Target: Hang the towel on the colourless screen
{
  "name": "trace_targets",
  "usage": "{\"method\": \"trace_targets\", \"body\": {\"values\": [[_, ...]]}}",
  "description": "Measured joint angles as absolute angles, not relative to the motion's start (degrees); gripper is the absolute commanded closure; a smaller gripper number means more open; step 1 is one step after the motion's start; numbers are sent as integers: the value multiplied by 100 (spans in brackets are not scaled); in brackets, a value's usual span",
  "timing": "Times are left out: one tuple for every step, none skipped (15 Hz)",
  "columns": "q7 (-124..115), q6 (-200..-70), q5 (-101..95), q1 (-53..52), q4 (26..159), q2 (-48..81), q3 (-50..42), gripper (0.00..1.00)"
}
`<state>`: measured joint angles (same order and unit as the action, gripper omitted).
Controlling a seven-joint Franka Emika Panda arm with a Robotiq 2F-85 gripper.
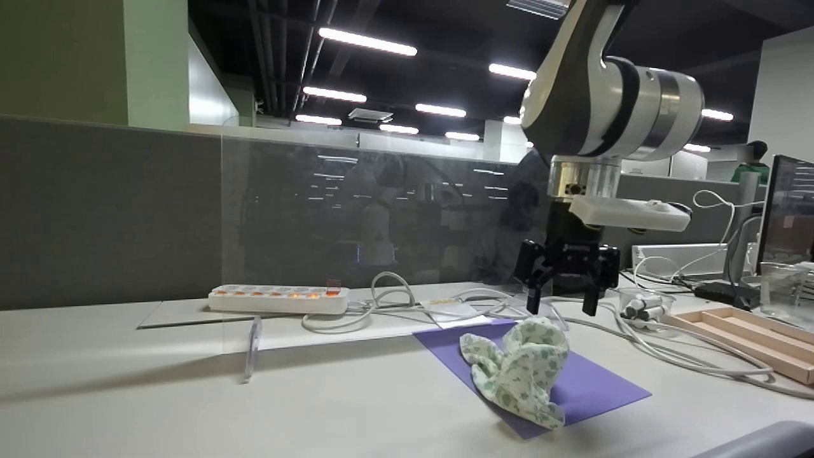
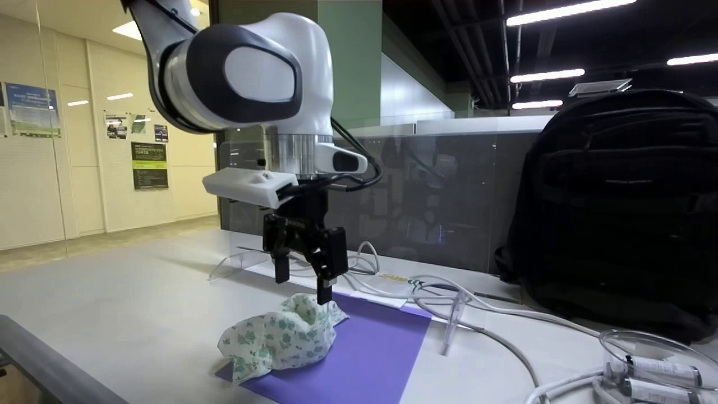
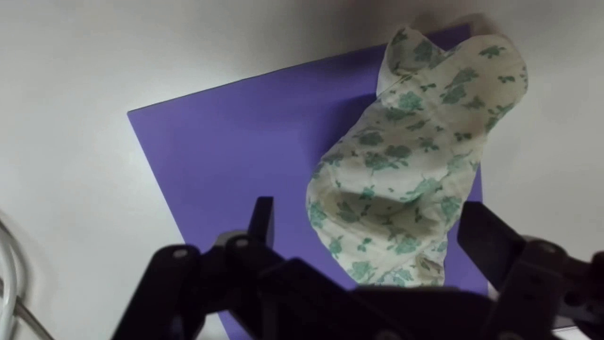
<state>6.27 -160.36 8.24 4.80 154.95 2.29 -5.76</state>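
The towel is a crumpled white cloth with green flowers. It lies heaped on a purple sheet (image 1: 601,388) in both exterior views (image 1: 521,375) (image 2: 280,339); it also shows in the wrist view (image 3: 401,160). My gripper (image 1: 562,306) is open and empty, pointing down just above the towel's raised end. In the wrist view the fingertips (image 3: 368,210) stand apart on either side of the towel. In an exterior view one finger of the gripper (image 2: 303,285) overlaps the towel's top; contact cannot be told. The colourless screen (image 1: 286,222) is a clear upright panel on clear feet, behind the towel (image 2: 415,213).
A white power strip (image 1: 278,301) and loose cables (image 1: 381,312) lie behind the screen. A cup of small bottles (image 1: 645,308), a pink tray (image 1: 750,337) and a monitor (image 1: 788,216) stand to one side. A black backpack (image 2: 611,219) stands by the grey partition (image 1: 108,216).
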Motion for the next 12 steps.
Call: {"method": "trace_targets", "body": {"values": [[775, -16118, 937, 480, 15426, 388, -552, 0], [925, -16166, 1049, 484, 15344, 539, -520, 0], [1040, -16209, 1131, 498, 15255, 684, -479, 0], [1113, -16235, 1155, 519, 15165, 822, -444, 25], [1155, -16253, 1143, 546, 15073, 953, -417, 26], [1192, -16285, 1123, 569, 14994, 1072, -403, 33], [1236, -16329, 1120, 596, 14924, 1182, -391, 40], [1264, -16360, 1115, 629, 14865, 1279, -375, 49], [1288, -16372, 1113, 668, 14810, 1363, -350, 55], [1312, -16376, 1112, 705, 14762, 1433, -329, 62], [1339, -16377, 1113, 743, 14725, 1489, -303, 69], [1359, -16377, 1112, 785, 14694, 1526, -269, 75]]}}
